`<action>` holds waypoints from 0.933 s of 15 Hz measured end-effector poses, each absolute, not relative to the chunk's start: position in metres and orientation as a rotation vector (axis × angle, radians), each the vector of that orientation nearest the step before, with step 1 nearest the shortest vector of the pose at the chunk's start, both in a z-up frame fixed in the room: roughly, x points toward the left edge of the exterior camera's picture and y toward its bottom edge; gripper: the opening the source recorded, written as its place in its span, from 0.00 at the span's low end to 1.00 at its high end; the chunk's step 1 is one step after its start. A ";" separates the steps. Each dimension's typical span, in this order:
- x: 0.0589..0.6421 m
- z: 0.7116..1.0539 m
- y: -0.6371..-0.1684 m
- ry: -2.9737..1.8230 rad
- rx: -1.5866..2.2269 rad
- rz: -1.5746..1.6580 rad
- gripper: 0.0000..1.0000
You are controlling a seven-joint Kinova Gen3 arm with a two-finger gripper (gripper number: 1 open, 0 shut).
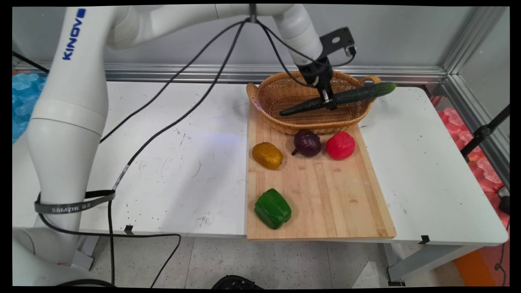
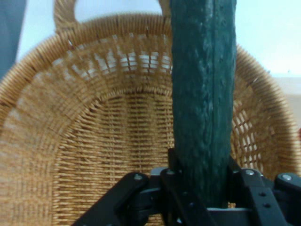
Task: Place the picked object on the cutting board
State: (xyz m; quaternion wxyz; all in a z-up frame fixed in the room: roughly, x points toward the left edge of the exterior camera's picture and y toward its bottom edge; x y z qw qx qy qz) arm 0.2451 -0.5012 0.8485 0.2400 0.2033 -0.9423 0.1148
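My gripper [image 1: 328, 101] is shut on a long dark green cucumber [image 1: 346, 97], holding it near its middle above the wicker basket [image 1: 285, 122]. The cucumber lies nearly level, its right end reaching out past the basket's right handle. In the hand view the cucumber [image 2: 204, 103] runs up from between the fingers across the basket's woven floor [image 2: 108, 141]. The basket holds nothing else that I can see.
The basket stands at the far end of a wooden cutting board [image 1: 325, 195]. On the board lie a yellow pepper [image 1: 267, 155], a purple onion [image 1: 307, 143], a red pepper [image 1: 340, 145] and a green pepper [image 1: 272, 208]. Black cables [image 1: 183, 114] hang over the table's left half.
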 end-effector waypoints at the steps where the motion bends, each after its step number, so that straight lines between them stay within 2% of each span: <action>1: 0.246 0.860 -0.497 -2.568 0.554 0.322 0.00; 7: 0.249 0.922 -0.469 -2.509 0.530 0.340 0.00; 14: 0.250 0.963 -0.419 -2.497 0.478 0.300 0.00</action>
